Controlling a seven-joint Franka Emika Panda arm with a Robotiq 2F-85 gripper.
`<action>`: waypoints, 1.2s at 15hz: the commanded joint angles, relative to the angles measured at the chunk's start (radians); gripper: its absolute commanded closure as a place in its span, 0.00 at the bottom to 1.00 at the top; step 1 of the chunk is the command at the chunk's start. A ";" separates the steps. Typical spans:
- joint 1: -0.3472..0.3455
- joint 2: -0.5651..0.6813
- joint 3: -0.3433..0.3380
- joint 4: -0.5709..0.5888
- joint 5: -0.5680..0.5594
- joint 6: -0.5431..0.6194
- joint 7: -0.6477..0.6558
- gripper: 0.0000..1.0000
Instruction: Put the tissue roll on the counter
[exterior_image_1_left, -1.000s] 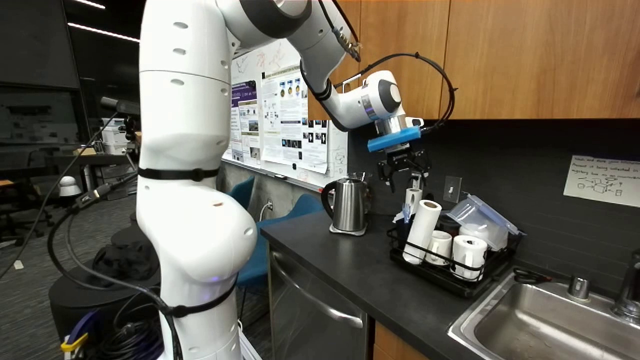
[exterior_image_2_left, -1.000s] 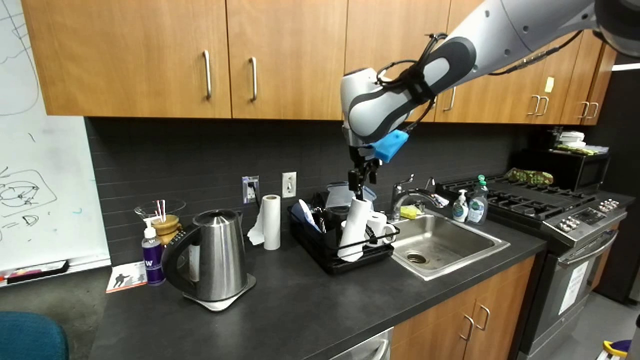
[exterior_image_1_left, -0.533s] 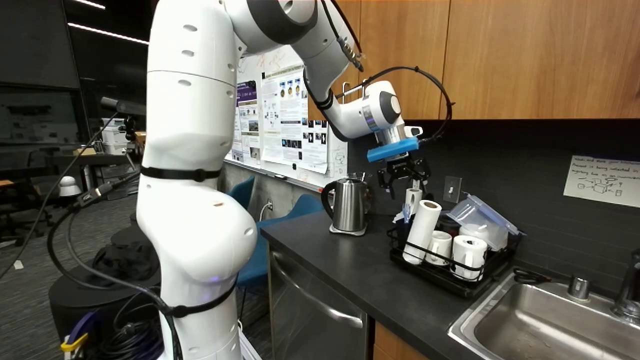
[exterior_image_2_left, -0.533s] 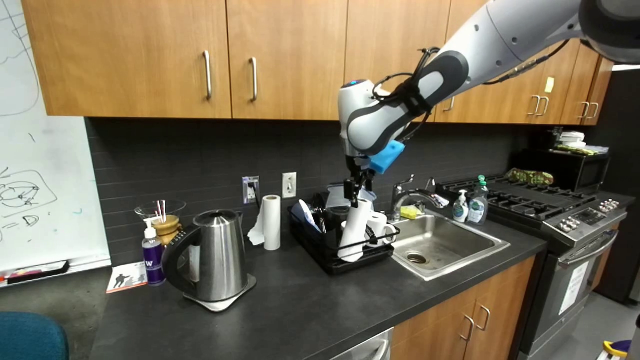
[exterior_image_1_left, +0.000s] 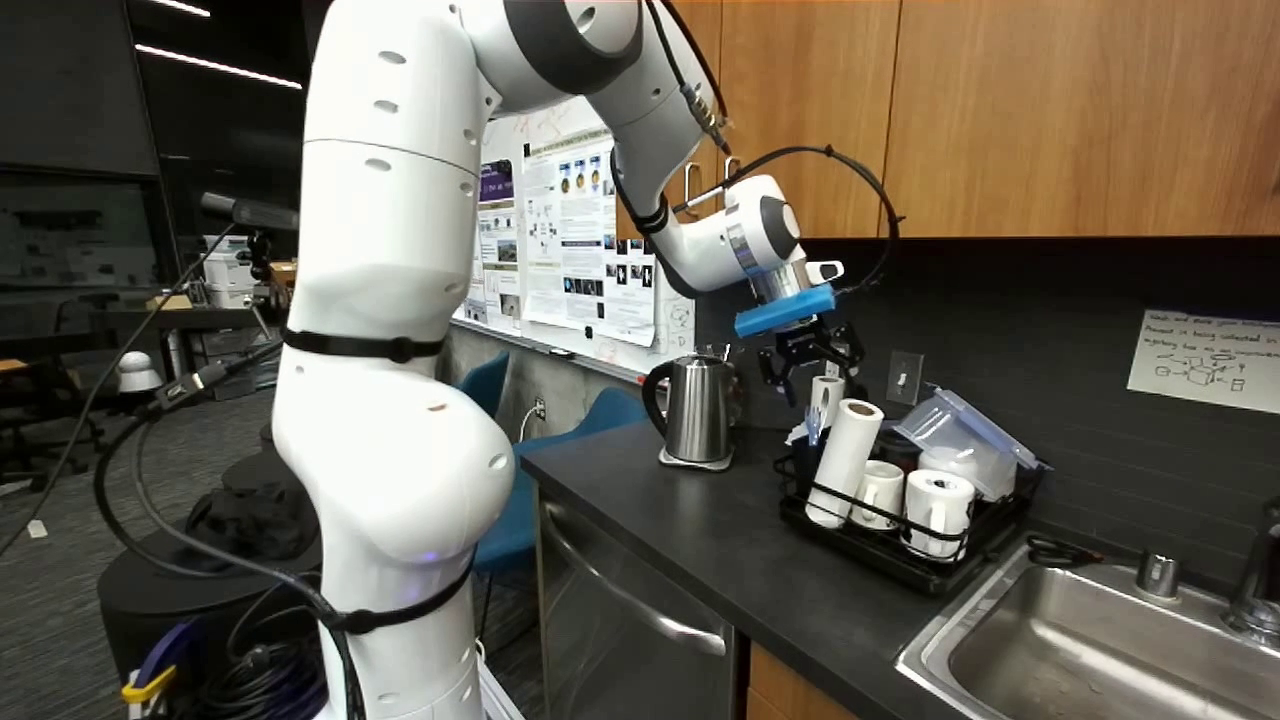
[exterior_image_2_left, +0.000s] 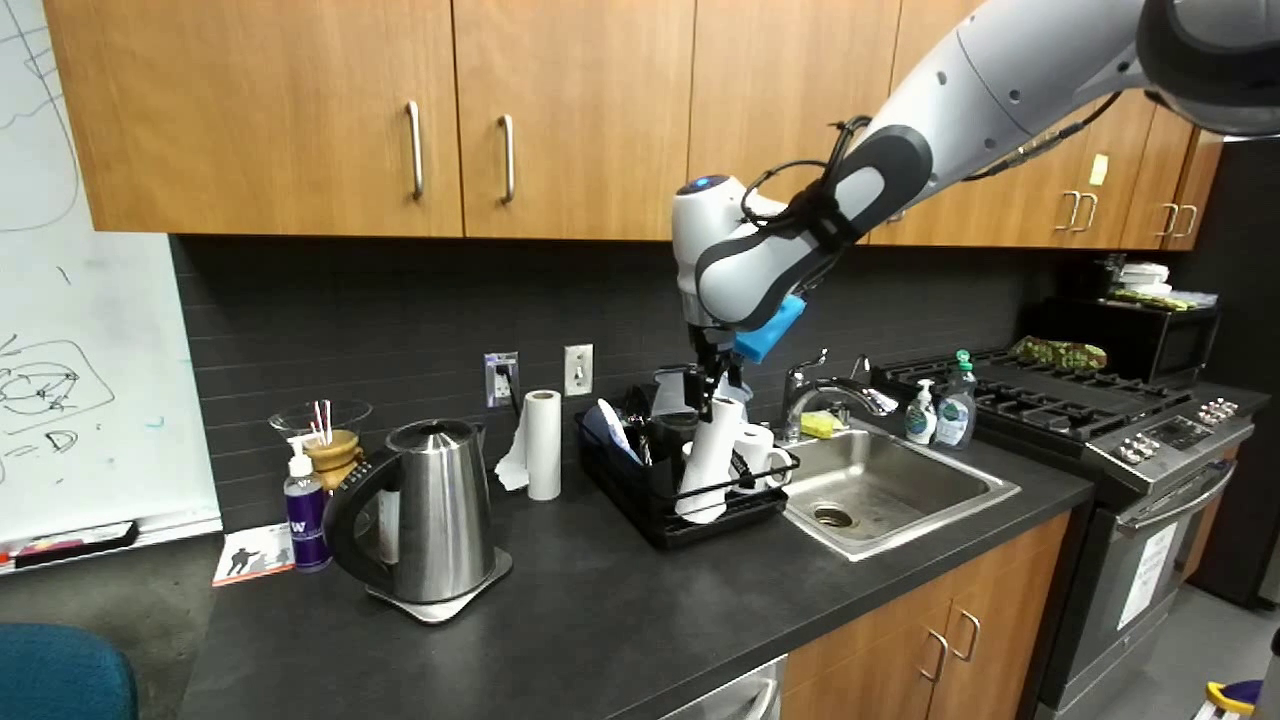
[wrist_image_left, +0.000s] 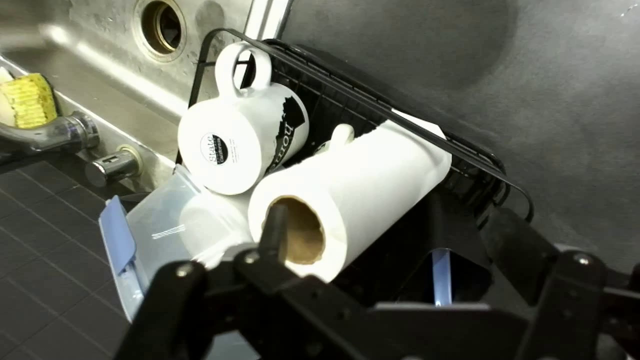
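The jaws are standing wide apart, holding nothing, near the upper end of the roll (wrist_image_left: 375, 185). The roll is leaning inside the rack (exterior_image_2_left: 635, 510), beside a mug (exterior_image_1_left: 880, 498). The rack is resting on the tabletop (exterior_image_2_left: 560, 600). Farther off, a second roll (exterior_image_2_left: 543, 445) is standing upright.

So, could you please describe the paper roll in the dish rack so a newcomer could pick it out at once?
On the dark counter, beside the steel sink, sits a black dish rack. Next to the white mugs in it is a tall white paper roll. Unlike the mugs it has no handle, and it leans, while a second paper roll stands upright on the counter.
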 joint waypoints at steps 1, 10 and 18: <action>0.016 0.000 -0.023 -0.008 -0.091 0.054 0.072 0.00; 0.006 -0.003 -0.005 -0.030 -0.016 0.062 0.036 0.00; 0.016 -0.001 -0.010 -0.032 0.042 0.040 0.044 0.00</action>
